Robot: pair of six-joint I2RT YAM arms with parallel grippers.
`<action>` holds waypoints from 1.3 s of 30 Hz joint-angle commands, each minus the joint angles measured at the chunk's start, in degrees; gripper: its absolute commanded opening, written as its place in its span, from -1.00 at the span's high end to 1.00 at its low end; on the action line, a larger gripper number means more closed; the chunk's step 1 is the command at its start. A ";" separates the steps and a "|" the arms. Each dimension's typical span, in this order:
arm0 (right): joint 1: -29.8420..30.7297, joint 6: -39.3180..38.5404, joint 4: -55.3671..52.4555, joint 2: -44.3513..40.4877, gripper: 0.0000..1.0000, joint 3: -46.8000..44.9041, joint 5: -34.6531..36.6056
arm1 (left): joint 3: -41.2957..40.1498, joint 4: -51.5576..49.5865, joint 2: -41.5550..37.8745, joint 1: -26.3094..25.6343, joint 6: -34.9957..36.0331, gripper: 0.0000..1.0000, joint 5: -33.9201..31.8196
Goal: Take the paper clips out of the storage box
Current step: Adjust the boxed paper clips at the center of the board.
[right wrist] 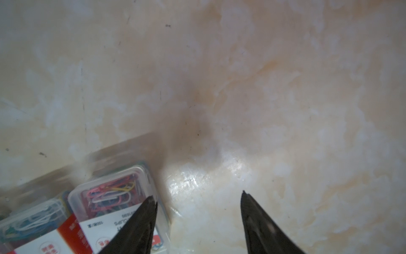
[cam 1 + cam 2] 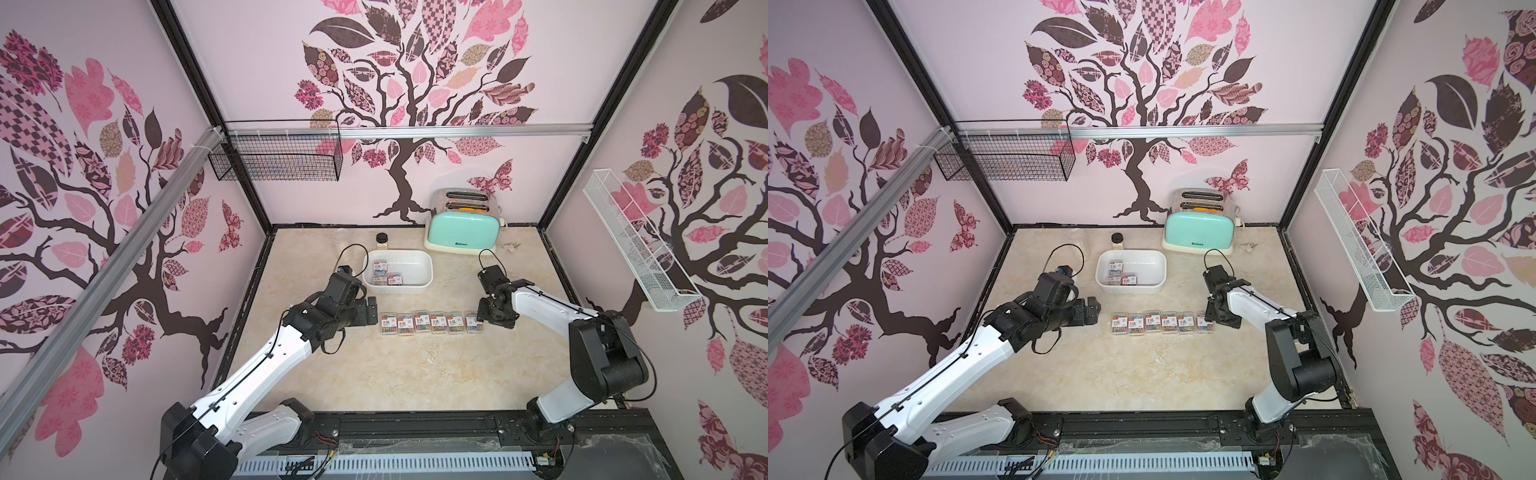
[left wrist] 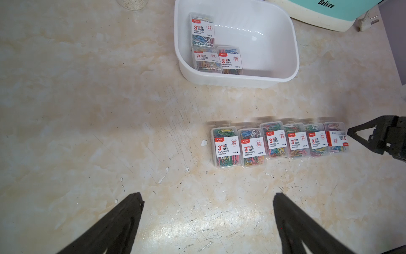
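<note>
Left gripper (image 3: 207, 194) fingers are spread wide, empty, facing six cases (image 3: 274, 140) rowed clear of the box (image 3: 252, 52). Right gripper (image 1: 197, 194) fingers are parted over bare table (image 1: 285, 88), the end case (image 1: 114, 191) just beside one. Three cases (image 3: 206, 44) are left in the box beyond.

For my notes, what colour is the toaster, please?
Mint-green toaster, clearest in a top view.
</note>
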 commanded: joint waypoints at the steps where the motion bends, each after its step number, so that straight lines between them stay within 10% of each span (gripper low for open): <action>1: -0.27 0.48 0.23 0.12 -0.28 -0.16 0.45 | 0.64 0.63 0.59 -0.41 0.00 -0.96 0.55; 18: -0.25 -1.17 -0.30 -0.52 -0.28 0.23 -1.83 | 0.91 1.30 1.55 -0.39 0.01 -0.96 -0.74; 39: 0.31 -7.14 -1.76 -6.14 -0.77 7.33 -7.77 | 14.16 -0.14 16.60 -0.39 3.11 -0.96 -3.44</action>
